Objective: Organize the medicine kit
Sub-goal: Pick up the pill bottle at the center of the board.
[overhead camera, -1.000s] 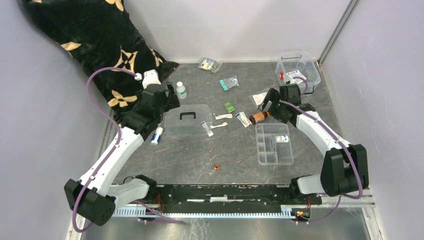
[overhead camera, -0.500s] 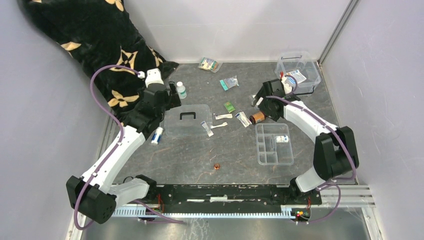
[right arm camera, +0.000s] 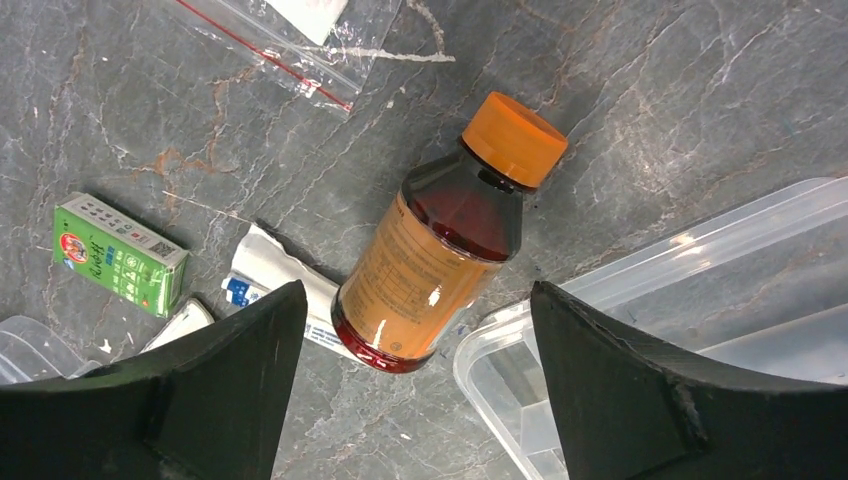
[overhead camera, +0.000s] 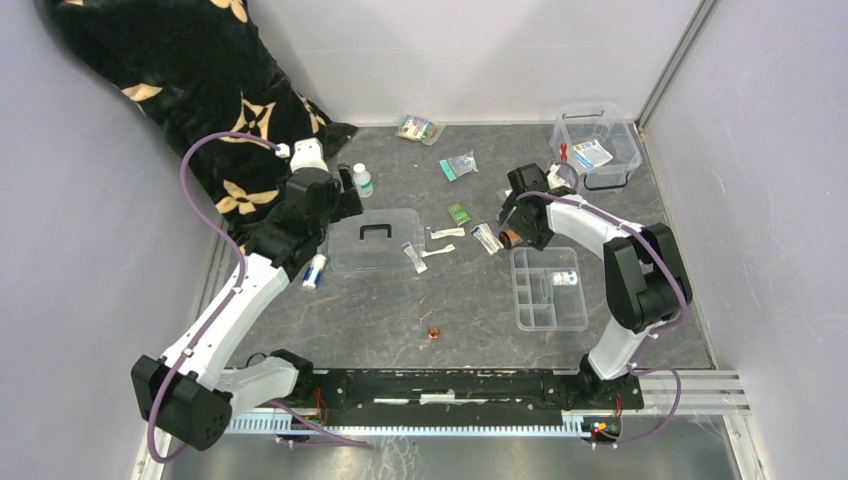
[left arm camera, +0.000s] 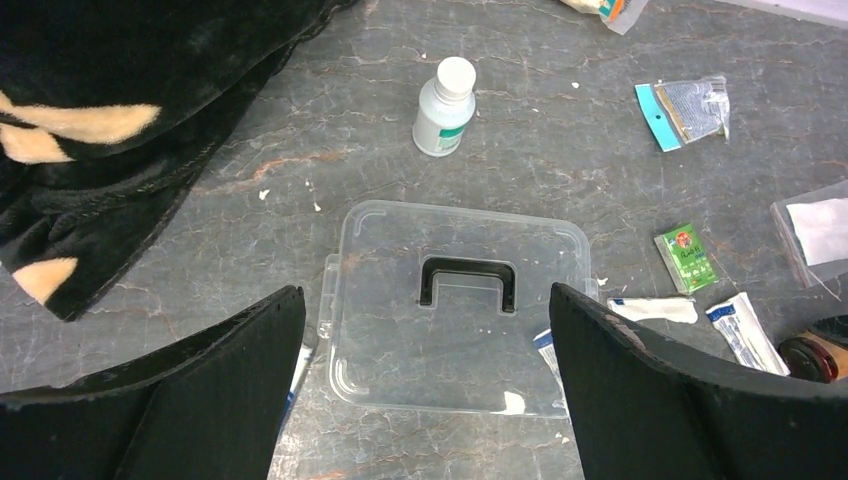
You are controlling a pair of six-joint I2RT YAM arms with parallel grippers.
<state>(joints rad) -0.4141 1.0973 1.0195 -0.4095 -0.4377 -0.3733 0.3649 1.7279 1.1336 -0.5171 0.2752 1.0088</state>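
divided tray (right arm camera: 650, 262) cut off at the edge (right wrist view)

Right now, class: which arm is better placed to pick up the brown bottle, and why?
Right. The right claw hangs open over the brown bottle; the left claw is above the clear lid, farther away.

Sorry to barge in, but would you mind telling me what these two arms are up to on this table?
They are organizing the medicine kit, whose box stands lidless in the far right corner with some items inside. Neither arm holds anything. The right gripper hovers open over an amber bottle lying on its side beside the divided tray. The left gripper hovers open over the clear lid, flat on the table. Packets lie loose between.
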